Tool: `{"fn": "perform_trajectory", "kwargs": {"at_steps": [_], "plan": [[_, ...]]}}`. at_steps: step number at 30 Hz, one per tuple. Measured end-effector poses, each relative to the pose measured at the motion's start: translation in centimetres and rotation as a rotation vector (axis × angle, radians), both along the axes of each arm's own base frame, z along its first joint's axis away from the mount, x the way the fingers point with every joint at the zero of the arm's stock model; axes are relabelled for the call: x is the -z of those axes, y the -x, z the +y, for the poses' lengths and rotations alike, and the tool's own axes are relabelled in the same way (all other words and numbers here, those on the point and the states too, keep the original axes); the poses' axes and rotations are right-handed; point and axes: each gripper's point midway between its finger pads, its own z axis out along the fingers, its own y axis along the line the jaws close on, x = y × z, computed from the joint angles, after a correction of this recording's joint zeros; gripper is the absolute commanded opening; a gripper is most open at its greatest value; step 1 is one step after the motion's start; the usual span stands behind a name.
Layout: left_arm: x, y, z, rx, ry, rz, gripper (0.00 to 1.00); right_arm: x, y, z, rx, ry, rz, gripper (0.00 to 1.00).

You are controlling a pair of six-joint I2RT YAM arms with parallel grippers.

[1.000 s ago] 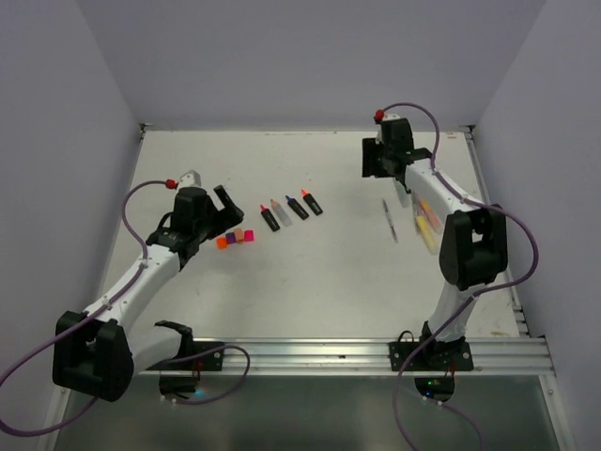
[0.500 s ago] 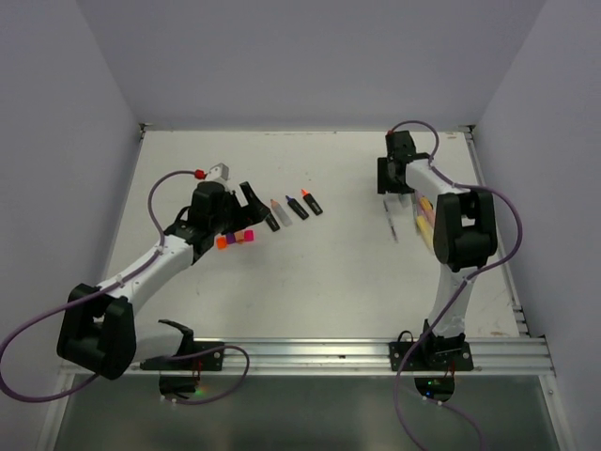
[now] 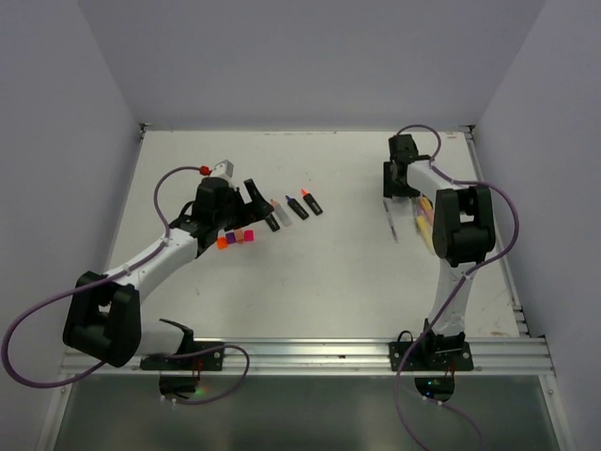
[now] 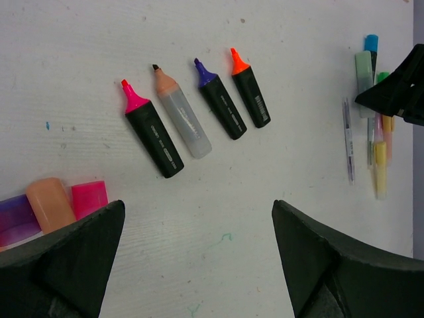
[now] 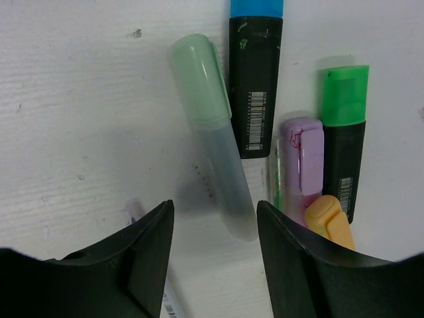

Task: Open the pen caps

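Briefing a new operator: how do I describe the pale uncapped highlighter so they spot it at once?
On the white table, left of centre, four uncapped highlighters lie in a row just past the loose caps. The pale highlighter is second from the left: the only frosted clear body with a peach neck; its neighbours are black.

You have four pen caps off. Three lie on their sides in a touching row at the lower left of the left wrist view: a purple cap [image 4: 16, 215], a peach cap [image 4: 50, 202] and a pink cap [image 4: 89, 199]. In the top view an orange cap [image 3: 222, 242] ends that row at centre left.

In the right wrist view you see five more seated on their highlighters [image 5: 255, 86]:
- a pale green cap [image 5: 201, 79], tilted, at upper centre
- a blue cap [image 5: 256, 6], cut by the top edge
- a bright green cap [image 5: 344, 95], upright at the right
- a lilac cap [image 5: 303, 142] below them
- a pastel orange cap [image 5: 326, 222] touching the lilac one at lower right
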Motion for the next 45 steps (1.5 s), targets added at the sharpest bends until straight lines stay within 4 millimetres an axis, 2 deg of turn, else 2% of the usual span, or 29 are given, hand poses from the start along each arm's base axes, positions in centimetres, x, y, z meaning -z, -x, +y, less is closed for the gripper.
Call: {"fn": "perform_trajectory", "kwargs": {"at_steps": [6,9,14,20,22,29,32,35,36,38,40,43,45], "plan": [[0.6,-0.1,-0.1,0.001,-0.006,0.016,0.94,1.2,0.1,-0.6,0.011,-0.001,0.025,0.54],[0.6,-0.2,-0.1,0.001,-0.007,0.016,0.94,1.3,0.0,-1.0,0.018,-0.005,0.022,0.47],[0.6,-0.2,-0.1,0.002,-0.008,0.014,0.94,1.5,-0.2,-1.1,0.011,-0.02,0.018,0.23],[0.3,-0.2,-0.3,0.012,0.0,0.013,0.88,1.5,-0.7,-0.6,-0.018,-0.049,-0.015,0.1],[0.0,-0.3,-0.5,0.02,0.008,0.008,0.86,1.5,-0.6,-0.2,-0.039,-0.073,-0.026,0.0],[-1.1,-0.7,-1.5,0.056,0.042,-0.006,0.79,1.1,-0.6,1.5,-0.102,-0.151,-0.038,0.0],[-1.3,-0.9,-2.1,0.074,0.063,-0.005,0.78,-0.6,-0.3,2.8,-0.135,-0.185,-0.079,0.0],[-1.6,-1.6,-3.0,0.098,0.094,0.006,0.73,-4.2,0.5,5.4,-0.199,-0.231,-0.139,0.0],[-1.7,-2.0,-3.5,0.106,0.111,0.01,0.73,-6.0,0.7,7.0,-0.241,-0.25,-0.174,0.0],[-2.1,-2.6,-4.5,0.123,0.151,0.01,0.71,-9.5,1.8,11.2,-0.349,-0.302,-0.24,0.0],[-2.4,-2.8,-5.2,0.136,0.183,0.01,0.71,-12.3,3.9,16.0,-0.474,-0.374,-0.29,0.0],[-3.0,-3.0,-6.1,0.151,0.217,0.011,0.71,-14.2,8.5,22.1,-0.653,-0.492,-0.291,0.0],[-3.4,-3.1,-6.4,0.155,0.232,0.004,0.72,-14.1,11.0,24.2,-0.725,-0.542,-0.261,0.0]]}}
